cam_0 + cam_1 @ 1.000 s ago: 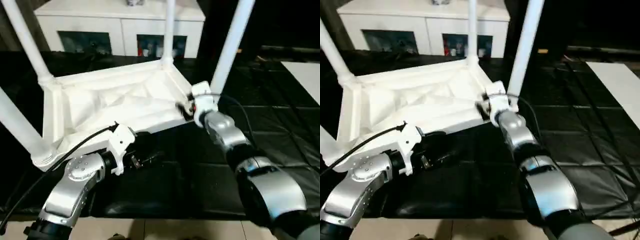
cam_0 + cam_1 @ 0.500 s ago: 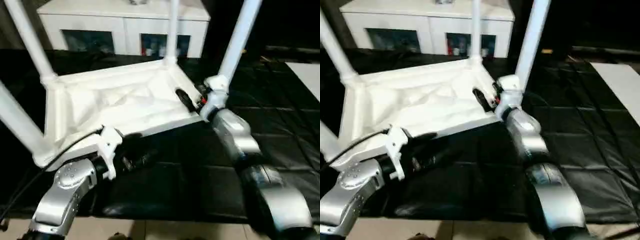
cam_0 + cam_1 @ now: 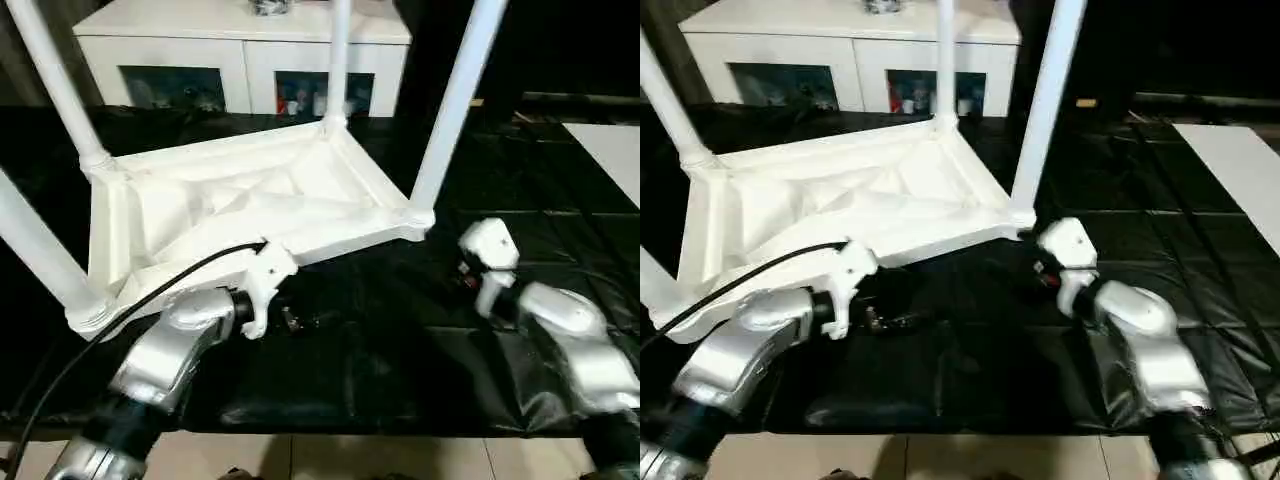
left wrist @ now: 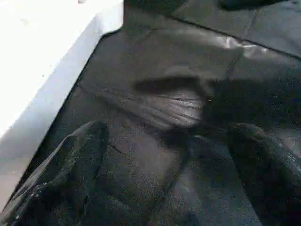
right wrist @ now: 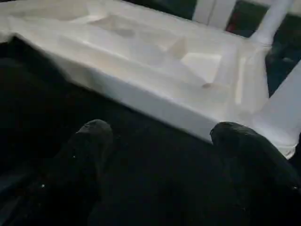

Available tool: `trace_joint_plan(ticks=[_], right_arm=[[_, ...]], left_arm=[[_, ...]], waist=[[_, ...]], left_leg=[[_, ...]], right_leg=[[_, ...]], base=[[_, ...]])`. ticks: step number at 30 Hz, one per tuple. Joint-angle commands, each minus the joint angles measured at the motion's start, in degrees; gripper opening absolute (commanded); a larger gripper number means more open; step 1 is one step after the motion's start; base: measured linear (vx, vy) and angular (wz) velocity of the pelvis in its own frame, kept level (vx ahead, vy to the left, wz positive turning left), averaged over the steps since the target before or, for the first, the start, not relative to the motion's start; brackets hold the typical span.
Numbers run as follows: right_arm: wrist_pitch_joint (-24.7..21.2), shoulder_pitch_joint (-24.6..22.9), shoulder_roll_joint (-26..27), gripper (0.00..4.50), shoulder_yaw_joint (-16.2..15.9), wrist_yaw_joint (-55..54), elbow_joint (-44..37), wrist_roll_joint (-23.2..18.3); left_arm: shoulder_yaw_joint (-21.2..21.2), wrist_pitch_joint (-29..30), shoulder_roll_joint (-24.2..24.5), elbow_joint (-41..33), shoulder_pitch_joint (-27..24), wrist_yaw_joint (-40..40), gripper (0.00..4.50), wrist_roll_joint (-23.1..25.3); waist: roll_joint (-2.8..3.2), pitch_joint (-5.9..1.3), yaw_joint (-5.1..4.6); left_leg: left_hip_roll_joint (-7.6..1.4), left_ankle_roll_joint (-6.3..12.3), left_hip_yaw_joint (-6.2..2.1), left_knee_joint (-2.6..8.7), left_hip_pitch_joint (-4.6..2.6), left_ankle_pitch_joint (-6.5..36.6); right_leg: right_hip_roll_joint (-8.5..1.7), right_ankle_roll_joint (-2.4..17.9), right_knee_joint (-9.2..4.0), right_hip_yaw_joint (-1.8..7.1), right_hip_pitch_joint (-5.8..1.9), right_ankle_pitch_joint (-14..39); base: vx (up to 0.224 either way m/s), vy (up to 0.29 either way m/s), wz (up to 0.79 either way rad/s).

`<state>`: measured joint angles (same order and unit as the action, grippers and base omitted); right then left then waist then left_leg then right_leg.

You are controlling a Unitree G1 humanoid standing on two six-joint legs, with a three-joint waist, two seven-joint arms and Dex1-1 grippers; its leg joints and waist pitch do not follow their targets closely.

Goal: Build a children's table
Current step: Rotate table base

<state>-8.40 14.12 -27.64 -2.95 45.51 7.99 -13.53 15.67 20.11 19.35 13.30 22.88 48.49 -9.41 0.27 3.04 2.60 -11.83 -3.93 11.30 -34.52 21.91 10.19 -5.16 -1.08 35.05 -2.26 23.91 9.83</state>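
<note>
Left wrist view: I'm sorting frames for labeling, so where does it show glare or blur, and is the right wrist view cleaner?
Left wrist view: a bright sheen streaks the black mat, the tabletop edge is washed out white, and the near fingers are soft. Right wrist view: no glare on the mat; the tabletop's ribs read, fingers again blurred.

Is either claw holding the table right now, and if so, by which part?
No. The left claw and right claw are both open and empty, near the upside-down table.
</note>
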Motion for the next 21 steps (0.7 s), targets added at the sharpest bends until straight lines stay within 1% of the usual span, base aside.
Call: trace_joint_plan(ticks=[1,2,3,4,5,6,7,8,9,11,12,13,14,15,16,18,20,21], right_arm=[[-2.67,-0.73,-1.68,3.81,-0.43,1.69,-4.48,-0.99],[-3.19,-0.96,-1.88,3.81,-0.40,1.69,-5.04,-0.89],[-3.59,-1.13,-2.03,3.81,-0.39,1.69,-5.47,-0.81],[-5.66,-1.73,-2.62,3.81,-0.45,1.39,-7.35,-0.34],[-5.66,-1.73,-2.62,3.81,-0.45,1.39,-7.35,-0.34],[-6.70,-1.91,-2.87,3.81,-0.64,1.07,-8.08,-0.02],[-7.18,-1.99,-3.16,3.81,-1.10,0.78,-8.34,0.64],[-7.38,-2.06,-3.29,3.81,-1.28,0.41,-8.60,0.97],[-7.69,-2.06,-3.26,3.81,-1.31,-0.04,-8.68,1.13],[-8.32,-2.03,-3.27,3.81,-1.23,-0.56,-8.95,1.18],[-8.39,-1.99,-3.25,3.81,-1.19,-0.72,-8.99,1.26],[-8.76,-2.03,-3.18,3.81,-1.02,-1.01,-9.27,1.32],[-8.78,-2.02,-3.15,3.81,-0.92,-1.13,-9.35,1.39],[-8.59,-2.01,-3.01,3.81,-0.66,-1.55,-9.39,1.55],[-8.71,-1.94,-2.92,3.81,-0.50,-1.84,-9.49,1.66],[-8.59,-1.70,-2.46,3.81,0.21,-3.05,-9.69,1.92],[-8.88,-1.51,-1.96,3.81,0.81,-4.19,-9.87,1.80],[-9.13,-1.60,-1.83,3.81,0.97,-4.35,-10.25,1.49]], left_arm=[[-0.35,-1.51,-1.00,5.68,4.39,-2.09,4.49,2.64],[-0.27,-1.96,-1.24,7.12,5.29,-2.78,4.49,3.14],[-0.20,-2.31,-1.42,8.23,5.97,-3.31,4.49,3.53],[0.16,-2.92,-2.43,14.07,9.46,-5.93,4.49,4.93],[0.16,-2.92,-2.43,14.07,9.46,-5.93,4.49,4.93],[0.07,-3.37,-3.35,17.86,11.61,-7.89,4.49,5.82],[-0.19,-2.44,-4.57,21.97,13.93,-10.43,4.49,6.58],[-0.14,-2.84,-5.13,24.07,15.02,-11.70,4.49,7.26],[-0.25,-2.66,-5.76,26.18,16.15,-13.35,4.49,7.75],[-0.89,-2.87,-6.98,30.12,18.13,-16.36,4.49,8.44],[-1.12,-3.35,-7.36,31.40,18.73,-17.54,4.49,8.69],[-1.46,-4.43,-7.97,33.84,19.84,-19.22,4.49,9.19],[-1.58,-5.40,-8.40,35.30,20.50,-19.96,4.49,9.42],[-1.91,-6.64,-8.85,36.63,21.14,-21.72,4.49,9.71],[-2.20,-7.80,-9.23,38.22,21.89,-22.85,4.49,9.90],[-2.94,-12.67,-9.96,41.42,23.69,-27.96,4.49,11.01],[-3.43,-15.93,-10.41,43.15,24.84,-31.08,4.49,11.62],[-4.43,-18.69,-11.06,42.91,25.05,-31.80,4.49,10.95]], waist=[[-0.30,-3.68,0.40],[-0.19,-3.70,0.41],[-0.37,-3.72,0.35],[-0.44,-3.74,0.44],[-0.41,-3.78,0.52],[-0.33,-3.93,0.66],[-0.47,-3.80,0.75],[-0.45,-3.79,0.91],[-0.33,-3.91,0.99],[-0.65,-3.79,0.98],[-0.50,-3.87,1.03],[-0.64,-3.86,0.98],[-0.62,-3.86,0.95],[-0.69,-3.89,0.94],[-0.31,-3.79,1.00],[-0.49,-3.90,0.83],[-0.56,-3.95,0.80],[-0.54,-4.01,0.80]], left_leg=[[-0.55,0.97,-0.61,4.31,-0.99,17.96],[-0.56,1.05,-0.72,4.32,-0.97,17.97],[-0.60,1.04,-0.83,4.42,-0.67,17.42],[-0.65,1.12,-0.76,4.34,-0.83,17.17],[-0.41,1.26,-0.67,4.13,-1.08,17.32],[-0.52,1.32,-0.73,4.14,-1.08,16.67],[-0.49,1.49,-0.74,4.26,-0.71,15.33],[-0.46,1.44,-0.57,4.05,-0.98,16.08],[-0.51,1.33,-0.66,4.03,-1.00,16.06],[-0.39,1.52,-0.80,4.15,-0.54,15.88],[-0.35,1.48,-0.85,4.12,-0.51,15.66],[-0.29,1.69,-0.76,4.00,-0.64,15.97],[-0.18,1.88,-0.75,3.92,-0.70,16.08],[-0.25,1.92,-0.78,3.95,-0.63,16.10],[-0.25,1.96,-0.85,4.00,-0.62,16.15],[-0.21,2.05,-0.83,3.94,-0.68,16.65],[-0.17,2.29,-1.00,3.99,-0.35,16.08],[-0.22,2.26,-1.00,3.97,-0.43,16.15]], right_leg=[[-1.51,8.04,-5.45,1.47,-2.27,20.68],[-1.57,8.18,-5.32,1.40,-2.34,20.68],[-1.70,8.20,-5.23,1.36,-2.60,20.36],[-1.68,8.32,-5.25,1.33,-2.41,20.10],[-1.43,7.96,-5.31,1.31,-2.32,20.38],[-1.65,8.27,-5.24,1.40,-2.45,19.36],[-1.65,8.64,-5.15,1.34,-2.63,17.96],[-1.57,9.05,-5.27,1.32,-2.35,18.09],[-1.73,9.30,-5.13,1.32,-2.55,17.68],[-1.83,8.98,-5.16,1.19,-2.93,18.12],[-1.91,8.90,-5.13,1.16,-3.01,18.34],[-1.81,8.60,-5.39,1.11,-2.85,19.06],[-1.79,8.35,-5.60,1.07,-2.78,19.79],[-1.81,8.28,-5.55,1.07,-2.87,19.86],[-1.88,8.19,-5.65,1.01,-2.83,20.43],[-1.68,7.90,-5.83,0.93,-2.76,20.55],[-1.66,7.68,-5.72,0.79,-3.00,19.42],[-1.68,7.77,-5.60,0.78,-2.99,19.28]], base=[[0.000,0.000,0.00],[0.000,0.000,0.00],[0.000,0.000,0.00],[0.000,0.000,0.00],[0.000,0.000,0.00],[0.000,0.000,0.00],[0.000,0.000,0.00],[0.000,0.000,0.00],[0.000,0.000,0.00],[0.000,0.000,0.00],[0.000,0.000,0.00],[0.000,0.000,0.00],[0.000,0.000,0.00],[0.000,0.000,0.00],[0.000,0.000,0.00],[0.000,0.000,0.00],[0.000,0.000,0.00],[0.000,0.000,0.00]])
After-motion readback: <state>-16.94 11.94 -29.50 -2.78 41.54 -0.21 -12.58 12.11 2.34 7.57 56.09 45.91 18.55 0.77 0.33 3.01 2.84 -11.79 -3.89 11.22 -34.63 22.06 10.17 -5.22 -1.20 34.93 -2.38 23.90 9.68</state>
